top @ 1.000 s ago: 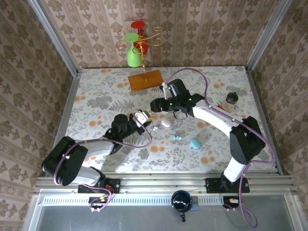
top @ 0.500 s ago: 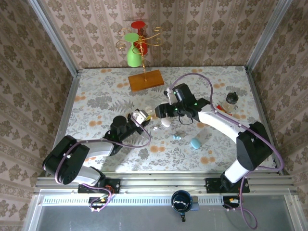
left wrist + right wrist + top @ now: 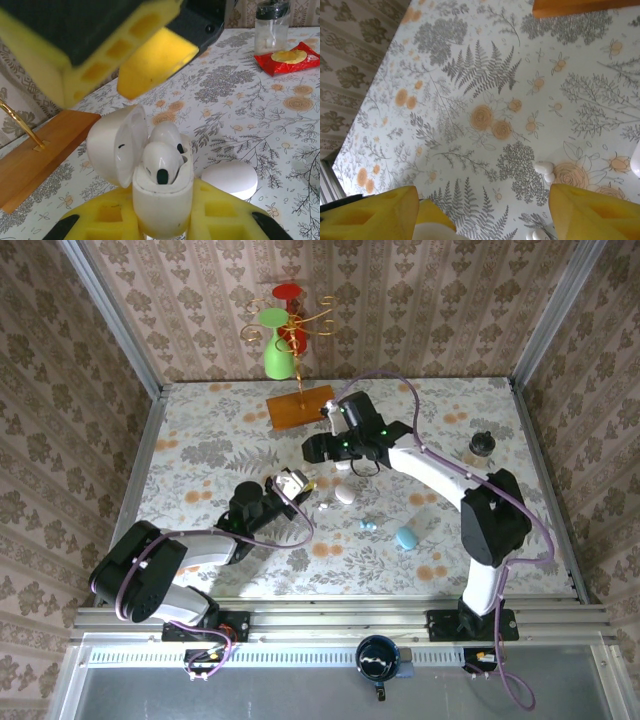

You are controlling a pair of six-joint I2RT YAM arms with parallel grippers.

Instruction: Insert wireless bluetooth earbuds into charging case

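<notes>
Buds (image 3: 161, 161) in their case (image 3: 162, 200), as I watched from the remote desk: two glossy white buds sat side by side in the wells, small dark marks facing the left wrist camera, the rounded lid hinged back to the left. The left claw (image 3: 287, 484) was clamped on the lower half of the case, holding it upright over the tabletop (image 3: 200, 440), left of centre. The right claw (image 3: 313, 449) hung just beyond it, toward the far wall, jaws standing wide with nothing between them.

More stock lay on the floral tabletop. A pair of loose white buds (image 3: 544, 169) rested near the held case. Blue buds (image 3: 368, 525) lay further right, between a shut white case (image 3: 344, 494) and a blue case (image 3: 406, 537).

I judged each bud very light, hard-shelled and slick, likely to squirt out of a pinch or roll on its rounded head. The safest hold looked to be across the flatter sides, with a gentle squeeze and the fingers brought low to the tabletop. The case seemed light too, its smooth pebble shape prone to twisting in the pads and its lid hinge the weak part. I would grip the body, never the lid. Whether the seated buds were fully home, I could not tell.
</notes>
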